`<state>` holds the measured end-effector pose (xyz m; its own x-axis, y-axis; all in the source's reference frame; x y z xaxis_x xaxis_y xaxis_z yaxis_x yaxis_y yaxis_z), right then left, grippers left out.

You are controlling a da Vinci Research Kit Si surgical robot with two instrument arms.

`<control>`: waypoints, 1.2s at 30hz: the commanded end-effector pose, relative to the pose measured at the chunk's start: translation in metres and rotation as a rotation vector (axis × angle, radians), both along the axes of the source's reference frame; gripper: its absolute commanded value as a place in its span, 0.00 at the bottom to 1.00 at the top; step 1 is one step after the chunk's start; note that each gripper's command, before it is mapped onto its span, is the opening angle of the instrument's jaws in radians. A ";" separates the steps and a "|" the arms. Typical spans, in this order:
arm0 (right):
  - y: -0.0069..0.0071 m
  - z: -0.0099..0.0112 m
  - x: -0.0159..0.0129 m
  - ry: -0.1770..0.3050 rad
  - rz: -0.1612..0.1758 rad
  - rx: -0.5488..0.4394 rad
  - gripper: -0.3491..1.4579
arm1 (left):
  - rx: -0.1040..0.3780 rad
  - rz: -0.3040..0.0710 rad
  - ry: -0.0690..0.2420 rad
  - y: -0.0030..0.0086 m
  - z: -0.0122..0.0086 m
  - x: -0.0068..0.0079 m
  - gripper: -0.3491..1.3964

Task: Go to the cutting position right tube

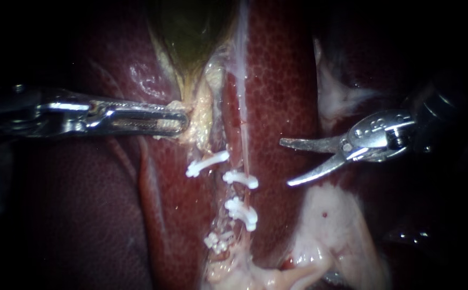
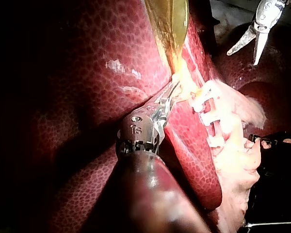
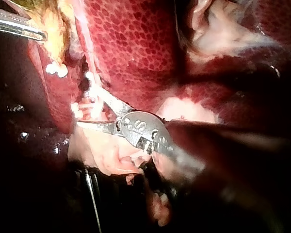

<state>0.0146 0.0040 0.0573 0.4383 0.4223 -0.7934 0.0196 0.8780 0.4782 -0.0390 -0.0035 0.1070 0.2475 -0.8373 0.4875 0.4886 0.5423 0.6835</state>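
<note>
The right instrument hovers over the liver, its blades wide apart and holding nothing, near the right tube but not yet around it. The tube runs down the liver's middle and carries white clips. The left instrument is clamped on the gallbladder neck. The approach looks about half done.

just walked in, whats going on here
Two instruments are working on a pig's liver and gallbladder. The left instrument has its jaws shut on pale tissue just below the gallbladder. The right instrument, tipped with blades, is open over the liver beside the right tube and is not touching it. White clips sit across the tubes. Only the left tube is cut so far.
</note>
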 end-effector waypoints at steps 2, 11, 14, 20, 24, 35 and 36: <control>0.0000 0.0000 0.0000 0.000 0.000 0.000 0.98 | 0.000 0.000 0.000 0.0000 -0.0001 0.0001 0.00; 0.0000 0.0002 0.0000 0.000 0.000 -0.001 0.98 | 0.008 -0.007 0.006 0.0025 -0.0024 0.0027 0.00; 0.0000 0.0002 0.0000 0.000 0.000 -0.001 0.98 | 0.002 -0.034 0.003 0.0038 -0.0037 0.0043 0.00; 0.0000 0.0002 0.0000 -0.001 0.001 -0.001 0.98 | -0.020 -0.069 -0.001 0.0060 -0.0059 0.0073 0.00; 0.0000 0.0002 0.0001 -0.001 0.001 -0.001 0.98 | -0.026 -0.076 -0.002 0.0063 -0.0066 0.0081 0.00; -0.0016 0.0019 0.0007 -0.009 -0.016 0.040 0.98 | -0.026 -0.078 -0.001 0.0062 -0.0066 0.0081 0.00; -0.0020 0.0024 0.0008 -0.018 -0.019 0.054 0.98 | -0.026 -0.078 -0.001 0.0062 -0.0066 0.0081 0.00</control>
<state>0.0156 0.0014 0.0604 0.4708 0.4607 -0.7524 0.0251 0.8455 0.5334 -0.0309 0.0027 0.1003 0.1814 -0.8410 0.5097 0.5289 0.5204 0.6705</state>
